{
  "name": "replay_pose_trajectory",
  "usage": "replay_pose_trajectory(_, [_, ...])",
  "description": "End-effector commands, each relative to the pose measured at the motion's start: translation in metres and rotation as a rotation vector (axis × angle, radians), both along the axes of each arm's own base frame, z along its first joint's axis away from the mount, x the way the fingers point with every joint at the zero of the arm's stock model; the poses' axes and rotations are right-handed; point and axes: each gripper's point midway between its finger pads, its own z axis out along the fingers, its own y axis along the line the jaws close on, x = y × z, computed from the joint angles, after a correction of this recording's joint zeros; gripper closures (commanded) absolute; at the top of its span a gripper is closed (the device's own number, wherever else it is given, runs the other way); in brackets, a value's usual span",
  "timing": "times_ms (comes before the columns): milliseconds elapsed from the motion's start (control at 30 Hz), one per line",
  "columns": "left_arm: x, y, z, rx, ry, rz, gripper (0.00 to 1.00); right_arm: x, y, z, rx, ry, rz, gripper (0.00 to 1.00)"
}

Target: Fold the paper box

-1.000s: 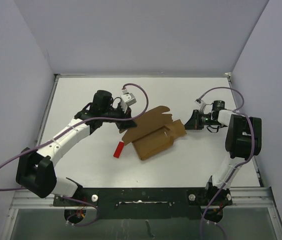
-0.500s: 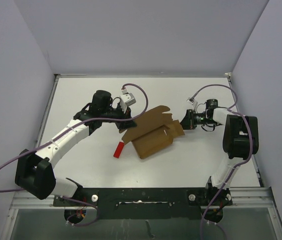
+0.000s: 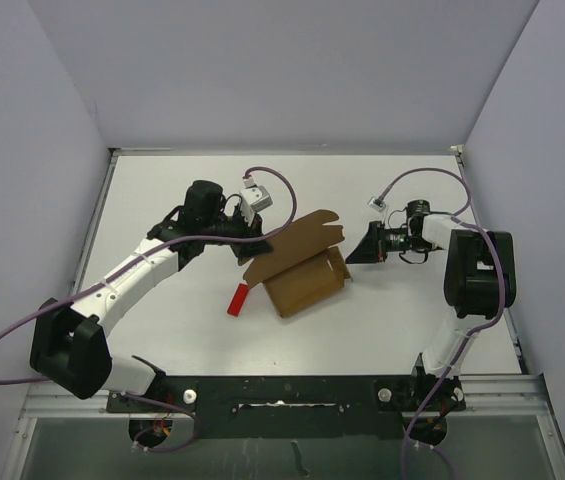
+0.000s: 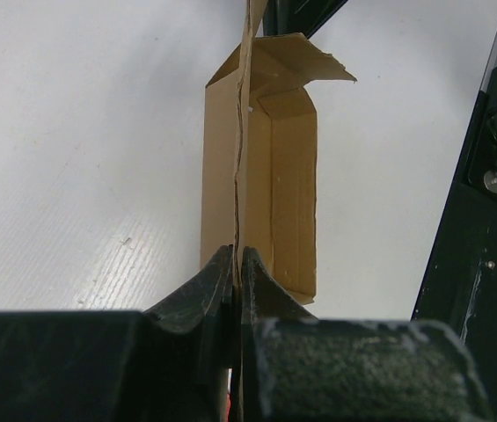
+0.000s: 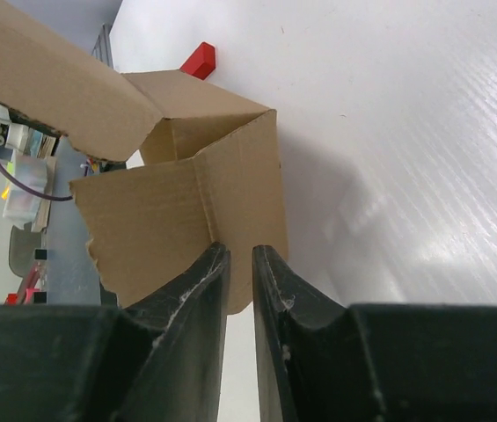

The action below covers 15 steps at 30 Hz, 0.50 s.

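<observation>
The paper box [image 3: 307, 275] is a brown carton, part folded, lying mid-table with its long lid flap raised toward the back left. My left gripper [image 3: 259, 243] is shut on the edge of that raised flap, and the left wrist view shows the thin cardboard pinched between the fingertips [image 4: 229, 264] with the open box body [image 4: 292, 176] beyond. My right gripper [image 3: 354, 253] is at the box's right end. In the right wrist view its jaws [image 5: 240, 255] stand slightly apart right against the upright end flap [image 5: 178, 220], with nothing between them.
A small red block [image 3: 238, 298] lies on the white table just left of the box, also seen past the box [image 5: 197, 60]. Grey walls enclose the table on three sides. A black rail [image 3: 282, 390] runs along the near edge.
My right gripper moved left against the box's right end, and that end flap went from sticking outward to standing up. Its jaws parted a little. The left arm stayed put.
</observation>
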Motion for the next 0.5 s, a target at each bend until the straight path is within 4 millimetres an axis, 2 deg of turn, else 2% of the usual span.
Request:
replay_pose_trajectory(0, [0.001,-0.001,0.020,-0.030,-0.079,-0.013,1.00,0.002,0.008,0.026,0.056,-0.094,0.042,0.80])
replay_pose_trajectory(467, [0.002,0.000,0.018,-0.022,-0.074,-0.005,1.00,-0.008,0.018,0.035,0.084,-0.124,0.085,0.67])
